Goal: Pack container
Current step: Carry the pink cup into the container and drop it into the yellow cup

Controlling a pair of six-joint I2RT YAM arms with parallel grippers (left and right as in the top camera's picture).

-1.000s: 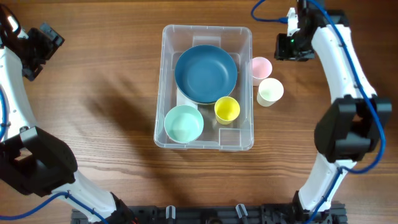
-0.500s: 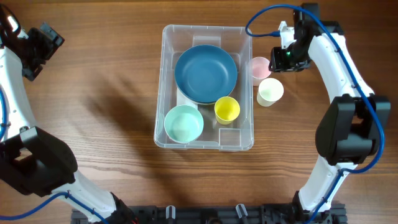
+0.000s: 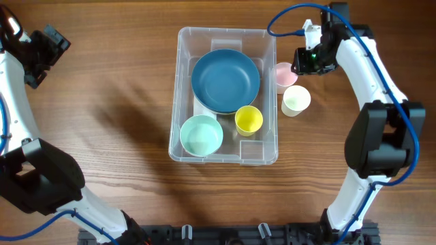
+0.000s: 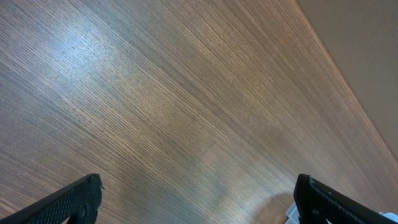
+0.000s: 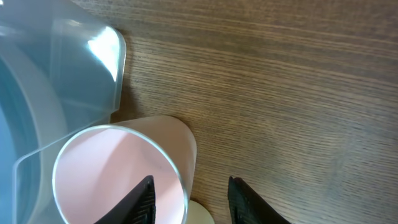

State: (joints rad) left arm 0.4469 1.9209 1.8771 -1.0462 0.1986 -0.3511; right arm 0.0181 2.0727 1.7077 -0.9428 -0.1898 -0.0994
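The clear plastic container [image 3: 178, 88] stands at the table's middle and holds a big blue bowl [image 3: 225, 80], a mint bowl [image 3: 201, 135] and a yellow cup [image 3: 248, 120]. Just right of it stand a pink cup [image 3: 285, 73] and a cream cup [image 3: 296, 100]. My right gripper [image 3: 301, 61] hovers at the pink cup's right rim. In the right wrist view it [image 5: 189, 193] is open, straddling the pink cup's [image 5: 112, 168] wall, one finger inside and one outside with a gap. My left gripper [image 3: 49, 44] is far left, open [image 4: 199, 199] over bare wood.
The container's corner [image 5: 74, 68] lies close to the left of the pink cup. The cream cup's rim [image 5: 198, 214] shows right below the right fingers. Bare wooden table surrounds the container, and the table's far edge shows in the left wrist view.
My right gripper has moved left and down from beside the container's far right corner onto the pink cup's rim, its jaws narrowing a little. The left arm has not moved.
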